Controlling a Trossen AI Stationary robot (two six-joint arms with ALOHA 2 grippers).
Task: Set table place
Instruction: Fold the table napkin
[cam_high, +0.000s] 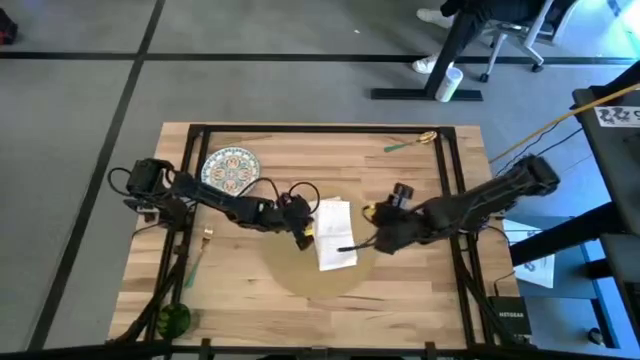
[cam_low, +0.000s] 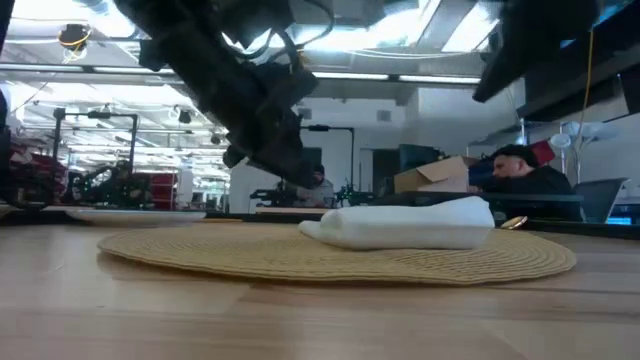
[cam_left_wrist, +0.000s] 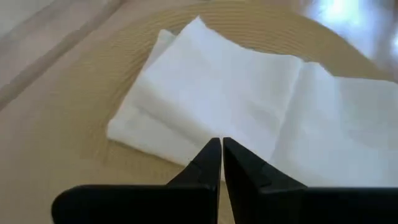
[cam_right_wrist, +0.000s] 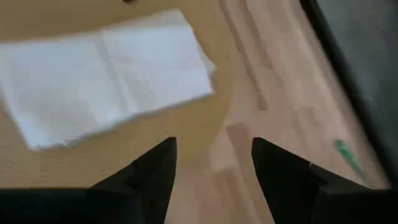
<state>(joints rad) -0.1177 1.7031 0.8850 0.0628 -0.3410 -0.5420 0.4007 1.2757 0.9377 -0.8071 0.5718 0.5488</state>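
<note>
Folded white rectangular napkin (cam_high: 334, 234) on round tan woven placemat (cam_high: 300, 272); left gripper (cam_left_wrist: 221, 163) pressed together (empty), right gripper (cam_right_wrist: 214, 163) spread.

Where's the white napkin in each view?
High: napkin at centre, between both arms.
Low: right of centre, lying on the placemat.
Left wrist: fills the middle.
Right wrist: upper left.
Shared landmark: the round tan placemat under it.

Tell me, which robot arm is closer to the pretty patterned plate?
Left. The left end effector is at the napkin's left edge, on the plate's side. The right end effector is beyond the napkin, farther away.
</note>
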